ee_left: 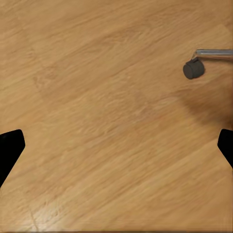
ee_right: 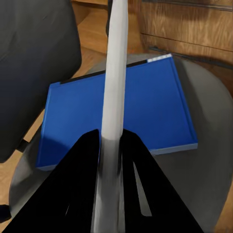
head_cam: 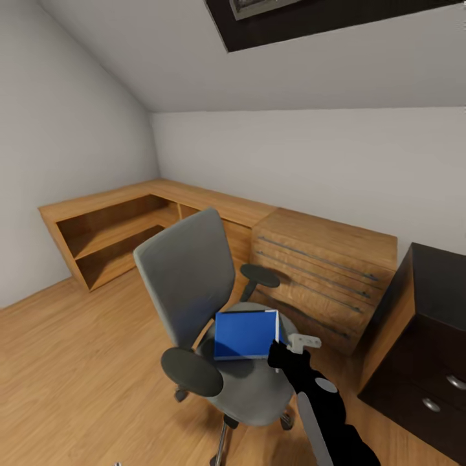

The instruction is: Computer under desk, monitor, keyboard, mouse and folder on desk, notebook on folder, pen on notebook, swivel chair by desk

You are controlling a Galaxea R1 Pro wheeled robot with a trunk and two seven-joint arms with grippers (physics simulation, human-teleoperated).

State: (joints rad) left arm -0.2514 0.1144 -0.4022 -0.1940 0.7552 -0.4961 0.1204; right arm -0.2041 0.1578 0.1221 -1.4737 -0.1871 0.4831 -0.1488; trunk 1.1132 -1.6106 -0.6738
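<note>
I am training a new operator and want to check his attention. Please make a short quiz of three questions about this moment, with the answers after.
1. True or false: the blue folder lies flat on the seat of the swivel chair.
2. What does the right gripper hold between its fingers? A) a white pen-like stick B) a mouse C) nothing
3. Fill in: in the left wrist view, the left gripper hangs open over the wooden ____, near a chair caster.

Key
1. True.
2. A: a slim white stick is clamped there, above the folder.
3. floor.
</note>
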